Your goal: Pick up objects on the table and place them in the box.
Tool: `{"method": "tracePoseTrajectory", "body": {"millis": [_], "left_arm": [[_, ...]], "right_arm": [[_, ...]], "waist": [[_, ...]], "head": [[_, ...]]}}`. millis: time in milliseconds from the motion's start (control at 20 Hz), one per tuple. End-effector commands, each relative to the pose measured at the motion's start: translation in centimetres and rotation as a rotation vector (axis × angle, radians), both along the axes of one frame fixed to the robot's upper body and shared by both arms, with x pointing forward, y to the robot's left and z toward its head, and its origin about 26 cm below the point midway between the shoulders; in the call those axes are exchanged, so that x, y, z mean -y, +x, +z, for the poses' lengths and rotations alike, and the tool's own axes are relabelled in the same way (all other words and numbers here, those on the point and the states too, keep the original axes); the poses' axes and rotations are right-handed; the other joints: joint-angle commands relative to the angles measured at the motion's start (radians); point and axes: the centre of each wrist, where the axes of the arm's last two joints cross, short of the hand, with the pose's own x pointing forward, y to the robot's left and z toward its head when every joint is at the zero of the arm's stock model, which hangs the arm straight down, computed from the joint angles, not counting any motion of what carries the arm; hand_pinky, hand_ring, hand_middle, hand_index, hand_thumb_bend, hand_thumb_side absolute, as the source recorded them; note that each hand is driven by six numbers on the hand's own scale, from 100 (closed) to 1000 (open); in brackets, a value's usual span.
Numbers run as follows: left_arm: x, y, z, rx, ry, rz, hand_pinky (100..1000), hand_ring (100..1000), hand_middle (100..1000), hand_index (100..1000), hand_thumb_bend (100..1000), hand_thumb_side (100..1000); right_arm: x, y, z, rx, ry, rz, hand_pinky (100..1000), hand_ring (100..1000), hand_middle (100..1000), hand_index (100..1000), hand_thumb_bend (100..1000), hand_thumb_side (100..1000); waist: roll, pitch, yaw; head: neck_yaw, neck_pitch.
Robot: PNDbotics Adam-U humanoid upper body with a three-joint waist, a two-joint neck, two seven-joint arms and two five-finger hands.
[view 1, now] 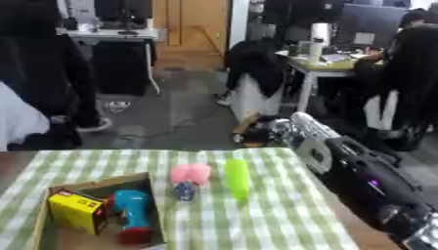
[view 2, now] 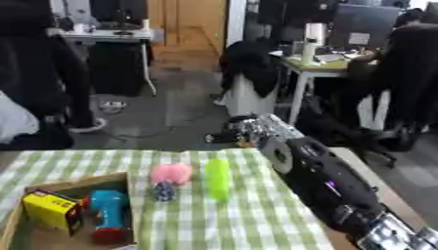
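A cardboard box [view 1: 94, 184] stands at the table's lower left. Inside it are a yellow carton [view 1: 75, 211] and a teal object [view 1: 133, 207] with a red end. On the green checked cloth [view 1: 256, 219] beside the box lie a pink soft object [view 1: 190, 173], a small dark-blue thing [view 1: 184, 190] just in front of it, and a long lime-green object [view 1: 237, 177]. My right arm runs from the lower right corner along the table's right side. Its silver hand [view 1: 272, 128] is raised past the table's far edge, above and behind the green object, touching nothing; it is blurred.
Beyond the table are an open floor, desks with monitors, and chairs, one with a dark jacket [view 1: 256, 63] draped over it. A white sleeve [view 1: 17, 122] shows at the left edge. My black forearm [view 1: 368, 185] covers the table's right side.
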Motion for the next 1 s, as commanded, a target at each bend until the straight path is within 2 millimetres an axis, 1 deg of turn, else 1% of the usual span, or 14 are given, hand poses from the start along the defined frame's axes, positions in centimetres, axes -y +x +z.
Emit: {"method": "tracePoseTrajectory", "body": {"millis": [50,200,400,600,750,850,1000], "left_arm": [[0.1,-0.2,0.8,0.032,0.007,-0.005,841,876,841,891,210,1000],[0.1,-0.1,0.9,0.035,0.006,-0.007,840,876,838,890,212,1000],[0.3,-0.1,1.0,0.039,0.002,-0.012,840,875,836,890,216,1000],[0.4,-0.1,1.1,0.044,-0.002,-0.017,839,875,835,890,216,1000],[0.4,-0.1,1.1,0.048,-0.005,-0.020,840,875,830,889,216,1000],[0.5,0.0,1.2,0.052,-0.007,-0.022,839,874,828,888,216,1000],[0.6,0.0,1.3,0.057,-0.010,-0.024,839,874,826,887,215,1000]], "right_arm": [[1.1,0.8,-0.1,-0.022,0.001,-0.051,893,924,870,977,371,1000],[1.4,1.1,-1.8,-0.088,0.031,-0.093,887,921,869,978,384,1000],[1.6,1.4,-3.3,-0.127,0.033,-0.124,875,912,855,973,407,1000],[1.8,1.4,-4.3,-0.158,0.042,-0.138,872,912,851,976,414,1000],[1.7,1.4,-5.0,-0.192,0.071,-0.142,862,906,845,977,460,1000],[1.4,1.5,-5.1,-0.204,0.089,-0.138,857,902,842,975,485,1000],[1.3,1.5,-5.0,-0.212,0.112,-0.128,847,901,842,974,495,1000]], "waist": [[-0.014,-0.026,0.001],[-0.016,-0.028,0.005],[-0.018,-0.027,0.010],[-0.020,-0.025,0.015],[-0.022,-0.022,0.022],[-0.023,-0.020,0.026],[-0.025,-0.015,0.029]], "head": [[-0.011,0.009],[-0.016,0.022],[-0.018,0.032],[-0.019,0.037],[-0.019,0.042],[-0.020,0.044],[-0.019,0.044]]}}
